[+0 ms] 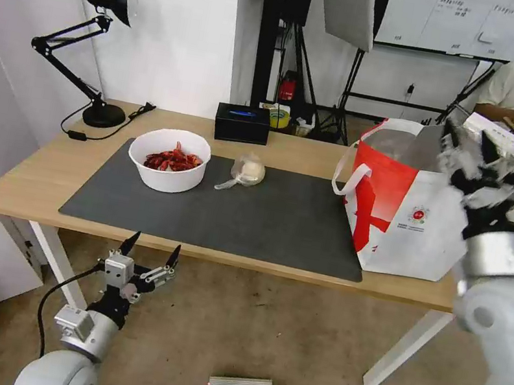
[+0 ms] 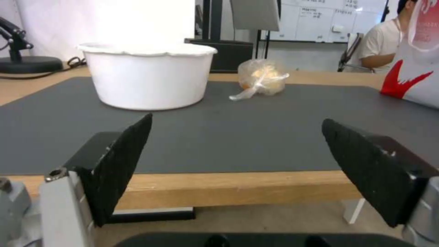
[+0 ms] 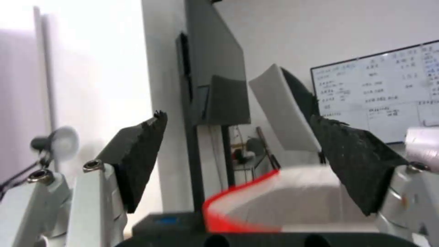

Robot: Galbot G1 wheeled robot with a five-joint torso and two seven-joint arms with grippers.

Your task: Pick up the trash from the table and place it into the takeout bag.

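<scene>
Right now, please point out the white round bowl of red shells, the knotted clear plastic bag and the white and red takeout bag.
white round bowl (image 1: 167,179): head view, front wall.
knotted clear plastic bag (image 1: 249,170): head view, bulging body.
white and red takeout bag (image 1: 417,239): head view, white front panel.

Wooden worktop (image 1: 29,181) carries a dark grey mat (image 1: 252,218). On the mat: white bowl (image 1: 169,160) of red shells and knotted clear bag (image 1: 246,171), both beyond the left gripper (image 1: 150,253). Takeout bag (image 1: 405,211) stands just below the right gripper (image 1: 473,156). Black tissue box (image 1: 242,123) and desk lamp (image 1: 100,48) at the far edge.
</scene>
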